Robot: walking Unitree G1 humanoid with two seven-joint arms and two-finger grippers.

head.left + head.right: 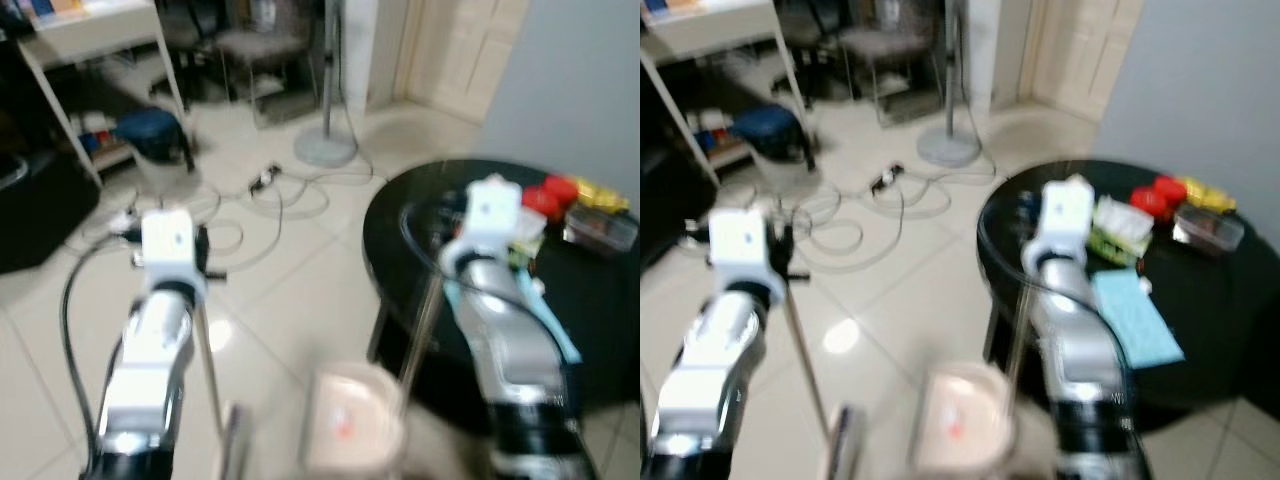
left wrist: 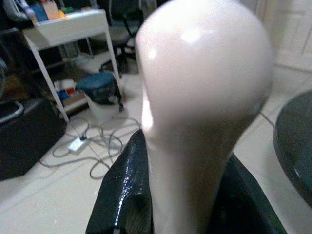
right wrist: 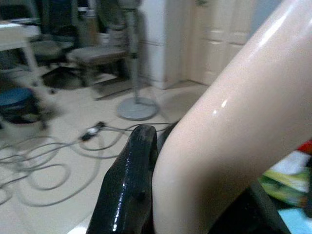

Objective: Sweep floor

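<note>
My left gripper (image 2: 185, 195) is shut on the rounded cream top of a handle (image 2: 204, 83), with black fingers (image 2: 122, 195) on both sides of it. From that arm (image 1: 160, 330) a thin metal pole (image 1: 207, 370) runs down to a blurred grey part (image 1: 232, 440) at the floor. My right gripper (image 3: 195, 195) is shut on another cream handle (image 3: 234, 112), one black finger (image 3: 131, 180) against it. Its pole (image 1: 420, 330) slants down from the right arm (image 1: 500, 340) to a pale pink dustpan-like shape (image 1: 350, 420) on the tiles.
A round black table (image 1: 600, 300) stands close on the right, bearing red and yellow items and a light blue cloth (image 1: 545, 320). Cables (image 1: 270, 195) sprawl over the tiles ahead. Beyond are a fan base (image 1: 325, 148), a blue bin (image 1: 150, 130), a white shelf (image 1: 90, 30) and a chair (image 1: 260, 50).
</note>
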